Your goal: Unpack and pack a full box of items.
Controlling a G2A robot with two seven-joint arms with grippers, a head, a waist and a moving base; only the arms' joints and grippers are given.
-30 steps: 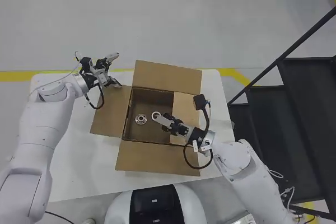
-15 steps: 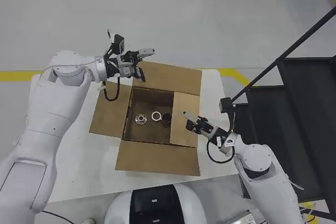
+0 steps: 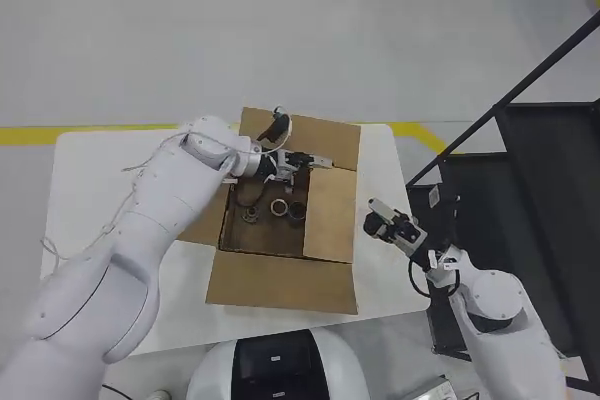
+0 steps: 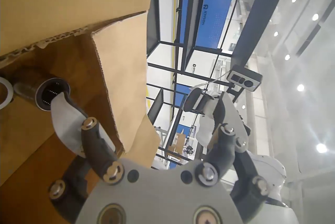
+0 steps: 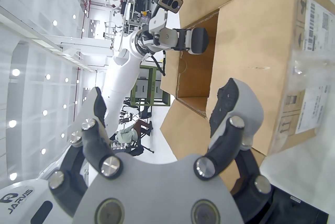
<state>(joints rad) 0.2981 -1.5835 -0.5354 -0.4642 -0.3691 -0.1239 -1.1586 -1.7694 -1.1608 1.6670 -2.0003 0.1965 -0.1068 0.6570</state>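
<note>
An open cardboard box stands mid-table with its flaps spread. On its floor lie a metal flanged part, a white ring and a dark cylinder. My left gripper hangs open over the box's far edge. In the left wrist view my left gripper has one fingertip close to the dark cylinder, and the white ring lies beside it. My right gripper is open and empty, outside the box at its right side. In the right wrist view my right gripper faces the box.
The white table has free room left of the box. A black metal rack stands close by on the right. The box's inner right flap partly covers the opening.
My left arm swung from left of the box to over its opening. My right arm drew back out of the box to the table on its right.
</note>
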